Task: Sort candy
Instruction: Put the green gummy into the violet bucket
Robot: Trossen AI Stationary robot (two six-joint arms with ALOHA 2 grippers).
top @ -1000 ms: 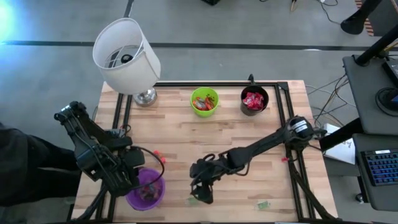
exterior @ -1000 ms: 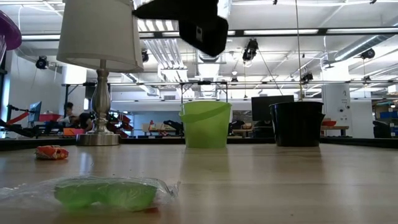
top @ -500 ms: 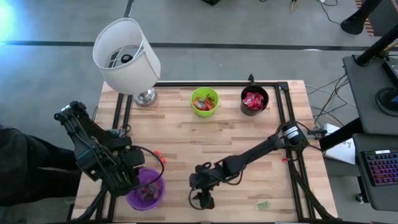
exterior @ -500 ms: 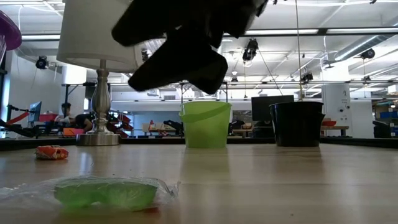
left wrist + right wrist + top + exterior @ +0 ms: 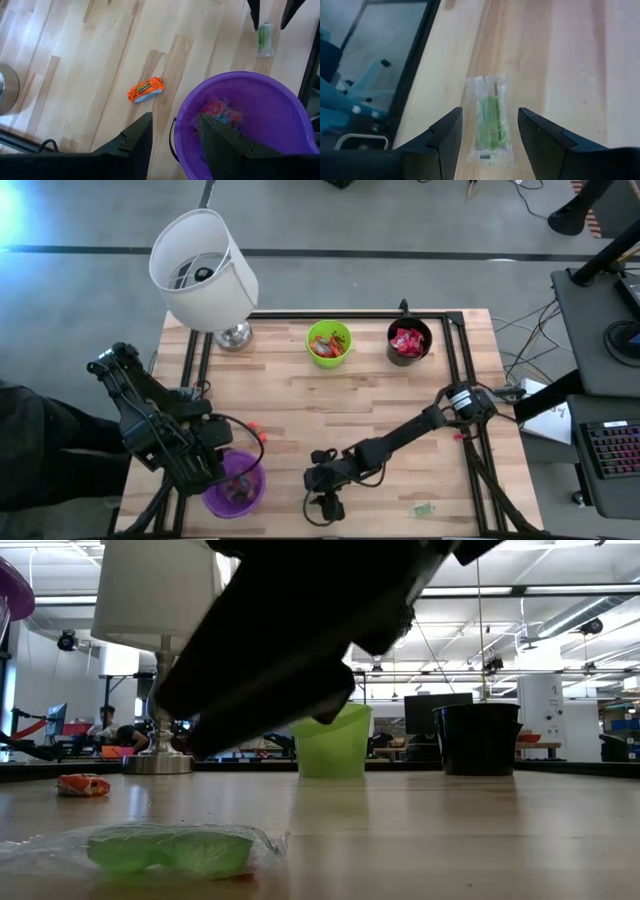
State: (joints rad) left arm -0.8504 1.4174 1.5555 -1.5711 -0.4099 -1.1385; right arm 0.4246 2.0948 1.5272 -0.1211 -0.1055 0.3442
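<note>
A green candy in a clear wrapper [image 5: 490, 122] lies flat on the wood near the table's near edge, also in the low view [image 5: 170, 850]. My right gripper [image 5: 489, 114] hangs open just above it, one finger on each side, touching nothing. An orange candy [image 5: 145, 90] lies on the table left of centre. At the near left my left gripper [image 5: 224, 468] is shut on a purple cup [image 5: 235, 485] that has wrapped candy in it. Another green candy [image 5: 425, 508] lies near the near right corner. My left gripper holds the purple cup by its rim [image 5: 176, 131], on the side nearest the arm. One finger [image 5: 222, 147] is inside the cup and the other [image 5: 132, 142] outside. The fingers slant down from the table's left. The cup is lifted clear of the table, its mouth up.
A green cup [image 5: 329, 343] and a black cup [image 5: 409, 342], both with candy in them, stand at the far edge. A lamp with a white shade [image 5: 205, 270] stands at the far left corner. A black frame [image 5: 455, 370] runs along the table's edges.
My right gripper has come down and toward the table's near edge, over the green candy, and has rolled a little about its own line. Its fingers have stayed open. The candy has not moved.
</note>
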